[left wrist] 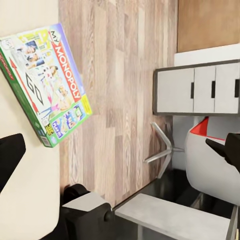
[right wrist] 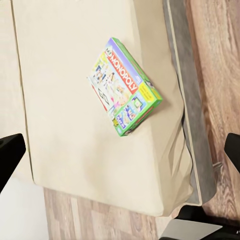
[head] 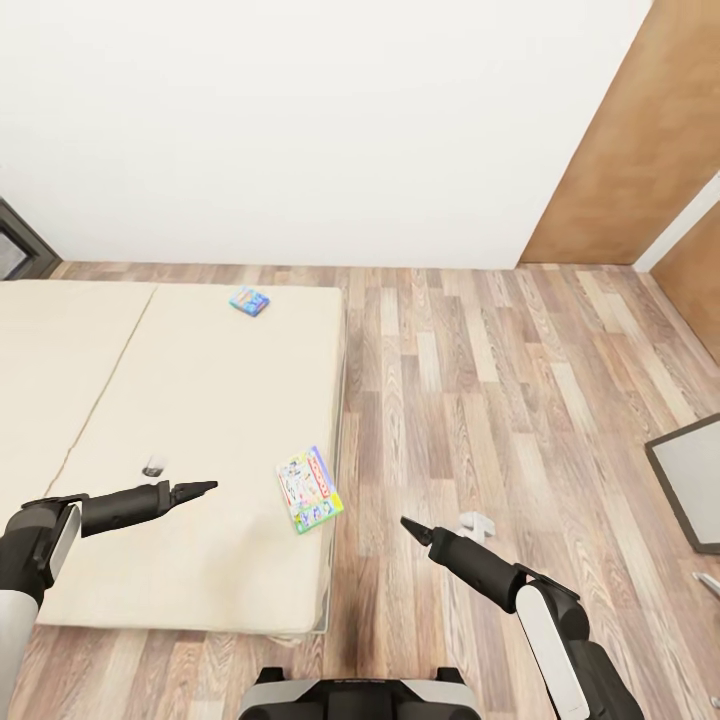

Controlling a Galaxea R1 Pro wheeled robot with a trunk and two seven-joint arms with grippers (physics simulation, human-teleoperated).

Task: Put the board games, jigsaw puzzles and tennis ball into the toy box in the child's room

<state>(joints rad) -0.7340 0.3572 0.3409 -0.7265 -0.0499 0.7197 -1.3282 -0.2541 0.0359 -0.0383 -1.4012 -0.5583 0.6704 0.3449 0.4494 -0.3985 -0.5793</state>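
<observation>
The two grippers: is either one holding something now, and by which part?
Nothing is held. The left gripper hangs empty above the bed, the right gripper above the floor; the Monopoly box lies untouched on the mattress.

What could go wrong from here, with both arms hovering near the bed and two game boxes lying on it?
1. The Monopoly box lies close to the edge of the bed; a clumsy nudge from a gripper could push it onto the floor.
2. The small blue game sits at the far end of the mattress, likely beyond easy reach without moving the base.
3. The right gripper hangs over the floor beside the bed frame and could clip it while swinging in.
</observation>
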